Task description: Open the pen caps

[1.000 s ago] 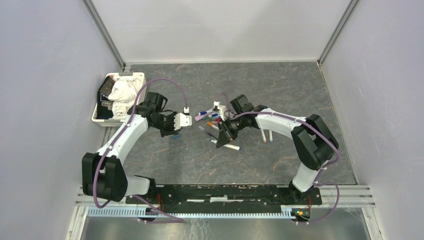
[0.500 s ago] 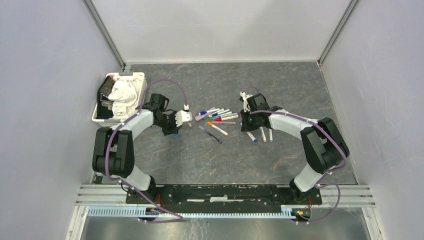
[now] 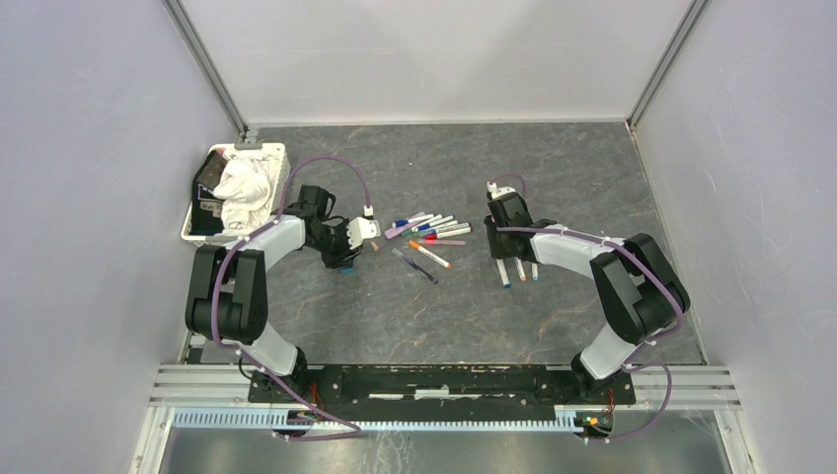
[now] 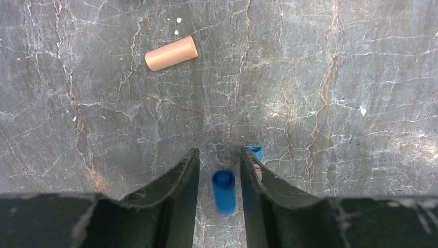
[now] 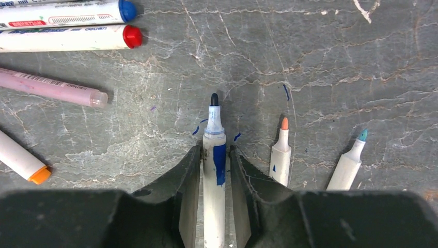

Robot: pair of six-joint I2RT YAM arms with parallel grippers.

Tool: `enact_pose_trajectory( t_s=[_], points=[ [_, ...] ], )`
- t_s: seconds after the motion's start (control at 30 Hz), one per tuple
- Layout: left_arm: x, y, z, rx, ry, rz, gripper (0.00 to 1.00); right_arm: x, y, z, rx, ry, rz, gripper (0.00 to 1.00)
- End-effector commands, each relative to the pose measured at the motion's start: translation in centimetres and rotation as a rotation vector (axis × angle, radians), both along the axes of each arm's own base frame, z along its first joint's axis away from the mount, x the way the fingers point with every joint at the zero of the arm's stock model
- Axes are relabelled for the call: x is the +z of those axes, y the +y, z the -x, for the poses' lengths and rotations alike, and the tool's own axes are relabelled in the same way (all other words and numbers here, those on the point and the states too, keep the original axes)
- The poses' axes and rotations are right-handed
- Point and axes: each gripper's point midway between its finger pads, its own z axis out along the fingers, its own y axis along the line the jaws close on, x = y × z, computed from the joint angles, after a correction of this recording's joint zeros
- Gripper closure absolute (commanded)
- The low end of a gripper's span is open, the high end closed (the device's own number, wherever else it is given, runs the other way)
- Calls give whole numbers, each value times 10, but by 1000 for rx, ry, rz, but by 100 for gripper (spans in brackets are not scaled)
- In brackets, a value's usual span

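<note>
Left fingers [image 4: 175, 181] stand released around a blue cap [image 4: 223, 190] on the tabletop [image 4: 310, 77]; peach cap [image 4: 171, 52] at 11 o'clock. Right fingers [image 5: 187, 181] flank 1 uncapped pen [image 5: 214, 170]; whether clenched, I cannot tell.

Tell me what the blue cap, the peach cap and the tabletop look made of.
Blue cap: probably moulded plastic; hollow mouth, even colour. Peach cap: likely plastic too, matte, smooth. Tabletop: grey veined stone look, possibly printed laminate.
</note>
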Motion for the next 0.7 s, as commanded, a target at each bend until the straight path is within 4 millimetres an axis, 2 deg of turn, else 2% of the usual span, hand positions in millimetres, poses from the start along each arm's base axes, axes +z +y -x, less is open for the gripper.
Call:
enact_pose_trajectory(
  t_s=[0.0, 0.2, 0.37, 0.47, 0.5, 0.53, 0.6, 0.67],
  points=[
    [9, -7, 0, 15, 22, 49, 57, -7, -14, 3, -37, -16, 56, 66],
    [22, -8, -3, 36, 25, 74, 56, -1, -19, 5, -30, -41, 70, 69],
    [56, -14, -12, 60, -8, 133, 53, 12, -16, 0, -6, -59, 69, 75],
    [81, -18, -15, 70, -34, 169, 47, 19, -15, -3, 4, -71, 72, 78],
    [91, -20, -17, 73, -47, 181, 37, 20, -14, -4, 6, -72, 71, 78],
    [99, -21, -17, 76, -51, 191, 32, 22, -14, -5, 10, -72, 73, 78],
    [113, -23, -17, 87, -54, 210, 5, 26, -13, -8, 12, -71, 84, 72],
    [125, -24, -18, 114, -57, 224, 0, 34, -12, -12, 4, -94, 79, 66]
  ],
)
